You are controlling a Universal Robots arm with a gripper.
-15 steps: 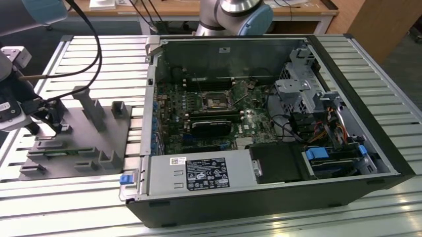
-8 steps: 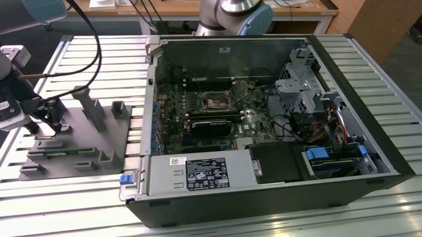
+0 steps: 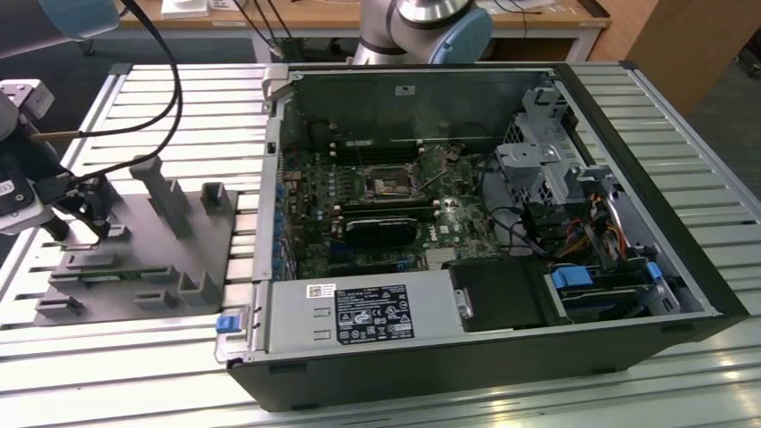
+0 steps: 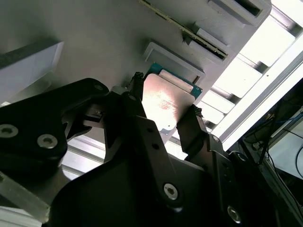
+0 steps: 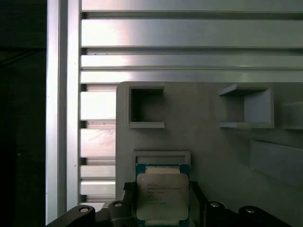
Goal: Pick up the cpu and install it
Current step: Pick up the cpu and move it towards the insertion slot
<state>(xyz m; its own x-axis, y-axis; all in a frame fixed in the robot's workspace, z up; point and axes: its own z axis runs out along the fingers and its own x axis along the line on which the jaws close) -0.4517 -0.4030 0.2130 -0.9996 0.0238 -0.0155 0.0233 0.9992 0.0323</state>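
The cpu (image 5: 162,197), a flat square chip with a silvery lid and green edge, is held just above a shallow pocket of the grey fixture plate (image 3: 131,267) at the exterior view's left. My gripper (image 3: 100,230) is down over it. In both wrist views the black fingertips (image 4: 190,126) press against two opposite sides of the cpu (image 4: 163,101), so the gripper (image 4: 164,96) is shut on it. The chip is raised out of its pocket. The dark square socket (image 3: 390,185) sits on the motherboard inside the open computer case (image 3: 666,267), well to the exterior view's right of the gripper.
The fixture plate carries upright grey posts (image 3: 163,192) and several small holders (image 5: 146,106) close around the gripper. It lies on a slatted aluminium table (image 3: 178,98). Black cables (image 3: 167,80) hang above the plate. Inside the case are a black heatsink block (image 3: 380,230) and drive cages (image 3: 541,169).
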